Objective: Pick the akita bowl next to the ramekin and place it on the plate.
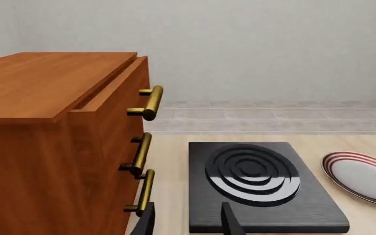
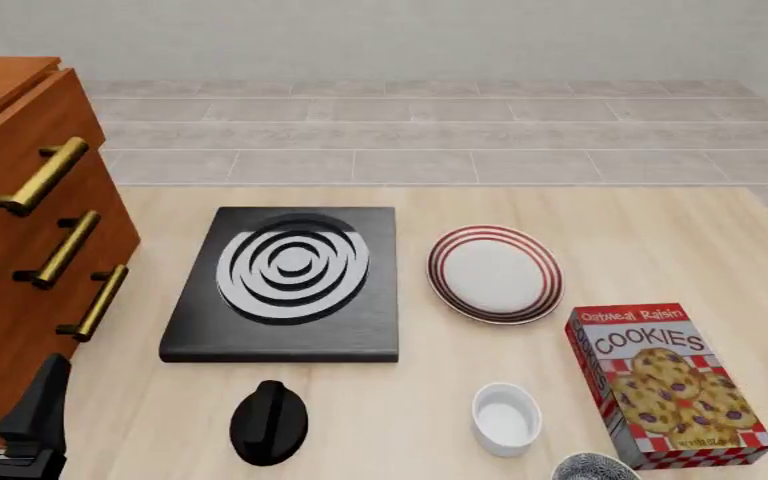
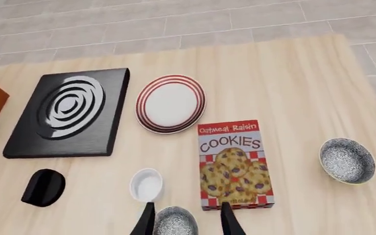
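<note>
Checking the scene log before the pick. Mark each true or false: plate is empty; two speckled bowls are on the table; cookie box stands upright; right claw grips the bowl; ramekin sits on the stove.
1. The plate is empty: true.
2. Two speckled bowls, one by the ramekin, another apart: true.
3. The cookie box stands upright: false, it lies flat.
4. The right claw grips the bowl: false, open above it.
5. Ramekin on the stove: false, on the table.

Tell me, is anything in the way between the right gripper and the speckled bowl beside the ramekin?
Nothing visible. The right gripper is open with the akita bowl showing between its fingertips. The ramekin and cookie box flank it. The plate lies beyond them, so carry the bowl between or over them.
</note>
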Robot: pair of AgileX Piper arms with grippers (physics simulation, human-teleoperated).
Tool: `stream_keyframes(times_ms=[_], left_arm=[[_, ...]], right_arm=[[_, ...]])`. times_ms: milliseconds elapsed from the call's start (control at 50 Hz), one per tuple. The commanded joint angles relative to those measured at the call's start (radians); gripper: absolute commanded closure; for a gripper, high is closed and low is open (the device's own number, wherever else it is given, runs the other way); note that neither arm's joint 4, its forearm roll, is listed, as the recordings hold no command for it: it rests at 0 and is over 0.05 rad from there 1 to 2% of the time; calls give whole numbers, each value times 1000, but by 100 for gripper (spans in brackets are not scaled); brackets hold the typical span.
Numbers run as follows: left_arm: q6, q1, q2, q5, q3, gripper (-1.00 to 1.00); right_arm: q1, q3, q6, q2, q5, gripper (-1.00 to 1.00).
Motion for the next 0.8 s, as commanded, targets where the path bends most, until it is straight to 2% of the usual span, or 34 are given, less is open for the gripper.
stream_keyframes(times_ms=[20, 120, 240, 580, 700, 720, 800], left_arm=[[0, 0, 0, 0, 0, -100], [0, 0, 0, 0, 0, -100], [0, 0, 0, 0, 0, -100], [0, 0, 0, 0, 0, -100], [0, 0, 0, 0, 0, -100], [0, 0, 0, 0, 0, -100], [0, 0, 0, 0, 0, -100]], right_arm=[[-36, 36, 1, 29, 42, -100], [-83, -3, -21, 16, 79, -100], [-89, -20, -15, -2, 132, -100], [-115, 104, 5, -53, 166, -100], [-108, 175, 26, -92, 166, -100], [-101, 202, 43, -99, 166, -100], [-97, 249, 48, -124, 166, -100]])
